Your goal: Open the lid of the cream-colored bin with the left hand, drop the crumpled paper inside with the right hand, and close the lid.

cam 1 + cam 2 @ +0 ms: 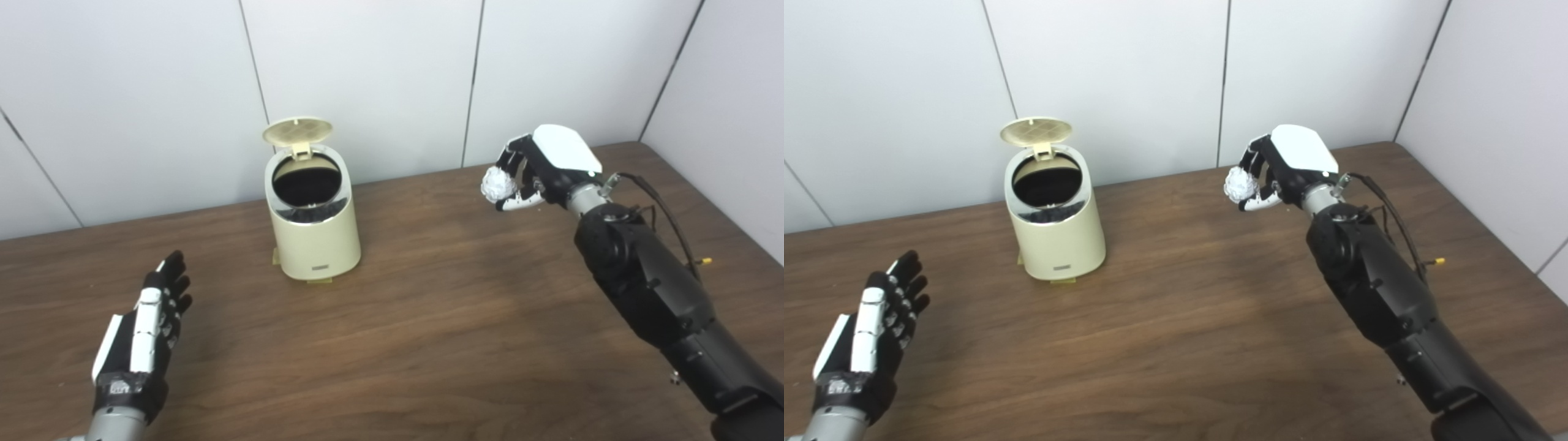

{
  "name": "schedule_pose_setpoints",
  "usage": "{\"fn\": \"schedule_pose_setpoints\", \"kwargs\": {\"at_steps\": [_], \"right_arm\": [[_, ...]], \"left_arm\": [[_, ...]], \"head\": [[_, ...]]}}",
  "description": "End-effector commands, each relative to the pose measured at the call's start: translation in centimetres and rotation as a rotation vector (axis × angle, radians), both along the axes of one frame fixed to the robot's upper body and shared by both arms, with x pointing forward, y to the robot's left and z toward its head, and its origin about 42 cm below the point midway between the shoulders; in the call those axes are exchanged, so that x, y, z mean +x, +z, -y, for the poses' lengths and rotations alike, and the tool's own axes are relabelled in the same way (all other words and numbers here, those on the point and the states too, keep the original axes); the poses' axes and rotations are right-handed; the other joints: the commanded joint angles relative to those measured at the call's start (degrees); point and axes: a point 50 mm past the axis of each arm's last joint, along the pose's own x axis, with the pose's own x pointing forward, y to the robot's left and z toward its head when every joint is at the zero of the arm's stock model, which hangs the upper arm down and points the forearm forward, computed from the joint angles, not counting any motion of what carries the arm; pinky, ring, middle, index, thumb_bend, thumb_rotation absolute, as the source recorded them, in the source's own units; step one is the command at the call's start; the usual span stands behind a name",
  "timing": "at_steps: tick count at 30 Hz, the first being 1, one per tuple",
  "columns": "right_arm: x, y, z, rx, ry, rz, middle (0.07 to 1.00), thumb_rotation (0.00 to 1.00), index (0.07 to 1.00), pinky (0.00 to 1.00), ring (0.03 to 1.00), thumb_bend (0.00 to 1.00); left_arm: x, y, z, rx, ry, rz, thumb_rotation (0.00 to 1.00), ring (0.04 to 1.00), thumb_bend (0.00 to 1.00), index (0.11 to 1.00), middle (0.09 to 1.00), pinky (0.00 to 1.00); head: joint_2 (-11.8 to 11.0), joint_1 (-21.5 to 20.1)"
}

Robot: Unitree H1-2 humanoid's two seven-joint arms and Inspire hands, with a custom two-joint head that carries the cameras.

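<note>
Holding the crumpled paper [496, 182] between curled fingers and thumb, the right hand [539, 168] sits raised above the table [429, 318], its palm side turned toward the cream-colored bin [313, 229]. The paper ball protrudes from the bin-facing side of that hand, which suits a sideways carry followed by a release from above. The bin stands well apart from the right hand, across a bare stretch of wood, and nearer to the left hand [147, 331] than to the right. Its lid [297, 131] is tipped up and back on the rear hinge, leaving the dark mouth fully exposed; the opening step therefore appears complete, and the lid appears to hold itself up, since nothing touches it. The left hand is raised above the table, ahead of its own forearm, with fingers extended, slightly apart and holding nothing; it lies short of the bin, off its front corner. This position is judged to keep the left arm out of the drop path while leaving it near enough to reach the lid for closing. The next move is judged to require carrying the paper over the open mouth before the fingers release, because a release short of the rim would drop the ball onto the table.
</note>
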Motion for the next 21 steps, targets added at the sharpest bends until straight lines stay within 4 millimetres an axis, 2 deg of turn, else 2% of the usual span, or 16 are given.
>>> {"fn": "schedule_pose_setpoints", "kwargs": {"at_steps": [1,6,9,13,21], "right_arm": [[0.1,3.7,-1.2,0.006,0.032,0.141,0.506,0.00,0.510,0.43,0.396,0.52],[0.1,5.4,-4.1,0.041,0.106,0.239,0.488,0.00,0.547,0.39,0.364,0.51],[0.0,6.4,-6.1,0.066,0.175,0.305,0.487,0.00,0.539,0.43,0.365,0.51],[-0.4,7.2,-8.2,0.124,0.242,0.364,0.494,0.00,0.552,0.33,0.359,0.51],[-0.3,8.2,-12.5,0.160,0.360,0.446,0.508,0.00,0.535,0.34,0.377,0.51]], "left_arm": [[0.4,1.0,0.4,0.008,-0.005,0.075,1.00,0.996,0.54,1.000,0.998,1.00],[0.4,0.3,1.1,0.004,-0.005,0.078,0.98,0.992,0.55,1.000,0.991,1.00],[0.3,-0.1,1.6,-0.002,-0.002,0.078,0.98,0.987,0.55,1.000,0.984,1.00],[0.2,-0.5,2.4,-0.013,-0.001,0.077,0.97,0.985,0.56,1.000,0.982,1.00],[0.1,-1.0,3.3,-0.013,0.011,0.064,0.98,0.984,0.55,1.000,0.985,0.99]], "head": [[-0.26,0.78],[-1.13,3.11],[-1.47,4.73],[-1.96,6.68],[-2.69,8.19]]}}
